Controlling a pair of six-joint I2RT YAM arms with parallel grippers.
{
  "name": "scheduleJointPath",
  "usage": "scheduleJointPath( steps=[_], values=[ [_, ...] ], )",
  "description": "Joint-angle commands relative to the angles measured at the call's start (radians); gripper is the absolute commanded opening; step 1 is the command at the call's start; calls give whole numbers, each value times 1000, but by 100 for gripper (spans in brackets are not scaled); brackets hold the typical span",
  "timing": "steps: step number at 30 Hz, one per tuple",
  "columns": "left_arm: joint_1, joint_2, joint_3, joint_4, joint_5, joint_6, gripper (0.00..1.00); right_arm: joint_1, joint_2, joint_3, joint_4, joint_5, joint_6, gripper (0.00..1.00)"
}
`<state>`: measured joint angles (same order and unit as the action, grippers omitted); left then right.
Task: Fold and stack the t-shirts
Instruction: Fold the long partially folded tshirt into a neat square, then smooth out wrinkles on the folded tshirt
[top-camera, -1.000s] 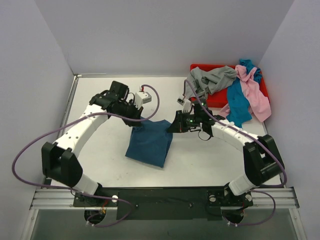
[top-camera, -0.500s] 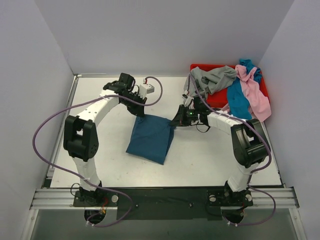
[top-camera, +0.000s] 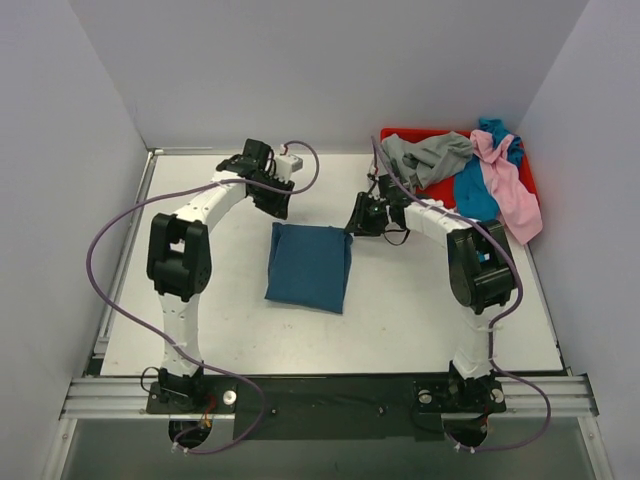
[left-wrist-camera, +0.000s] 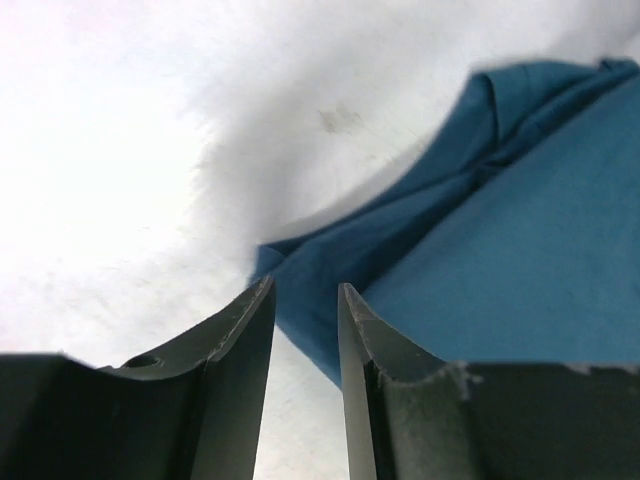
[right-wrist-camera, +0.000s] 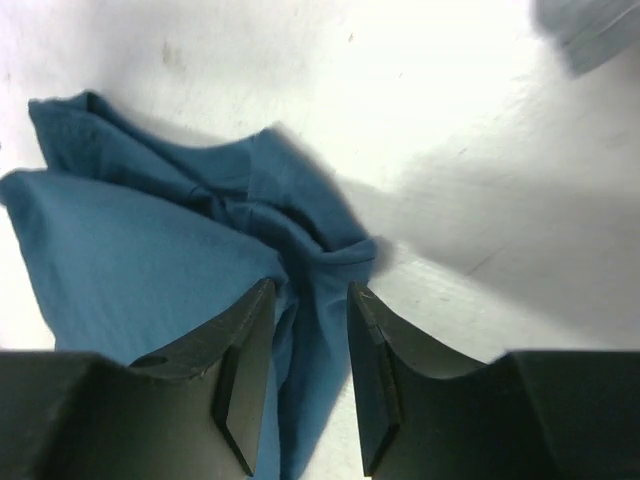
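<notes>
Left end effector (left-wrist-camera: 305, 290): fingers a little apart with nothing between them. The tips sit just off the far-left corner of the shirt, and bare bench (top-camera: 220, 290) shows through most of the gap.
Right end effector (right-wrist-camera: 308, 285): fingers also a little apart. The bunched far-right corner of the cloth lies under and between the tips, but the gap looks too wide to be a pinch on thin cloth, so I judge it is not clamped.
Dark teal-blue t-shirt (top-camera: 308, 265): on the bench between the two arms, folded into a flat, nearly rectangular packet. Its far edge is rumpled at both corners, more so on the right.
Other t-shirts: the grey t-shirt (top-camera: 425, 155), pink t-shirt (top-camera: 508, 185) and turquoise t-shirt (top-camera: 475, 205) are heaped together on the red tray (top-camera: 397, 135) at the far right. They spill over its near edge and lie well apart from the folded one.
Step in hand: by my reading, the close of a fold on the first shirt, with both end effectors at its far edge.
Progress: one shirt of four looks folded, and no stack has begun.
Next move: lift both end effectors straight off so neither corner drags, the right one especially. Then judge whether the packet needs smoothing or one more fold.
After that: the right arm is nearest the tray and best placed to draw out a shirt from the heap.
</notes>
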<state>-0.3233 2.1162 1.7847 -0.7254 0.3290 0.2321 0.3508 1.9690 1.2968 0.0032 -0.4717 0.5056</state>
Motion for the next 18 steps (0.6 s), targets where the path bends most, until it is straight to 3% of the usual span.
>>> scheduleJointPath(
  steps=[1,5,6,7,9,10,12,14,18],
  values=[
    [39,-31,67,95,-85,-82,41,-9,-39,114,-164,152,-84,34],
    [47,-136,-2,116,-87,-80,42,31,-159,85,-187,211,-133,34],
    [40,-172,-37,116,-68,-92,40,42,-171,56,-178,205,-134,33],
    [30,-197,-63,122,-3,-100,32,72,-186,42,-171,194,-134,31],
    [18,-242,-145,164,112,-134,16,108,-187,19,-129,130,-128,17],
    [15,-252,-195,188,149,-161,12,117,-177,12,-100,83,-121,6],
    [12,-239,-246,248,189,-201,8,125,-139,19,-68,64,-78,0],
    [12,-202,-266,308,159,-220,7,119,-85,51,-69,76,-44,0],
    [21,-77,-214,269,93,-226,2,103,23,125,-107,114,-7,0]
  ],
)
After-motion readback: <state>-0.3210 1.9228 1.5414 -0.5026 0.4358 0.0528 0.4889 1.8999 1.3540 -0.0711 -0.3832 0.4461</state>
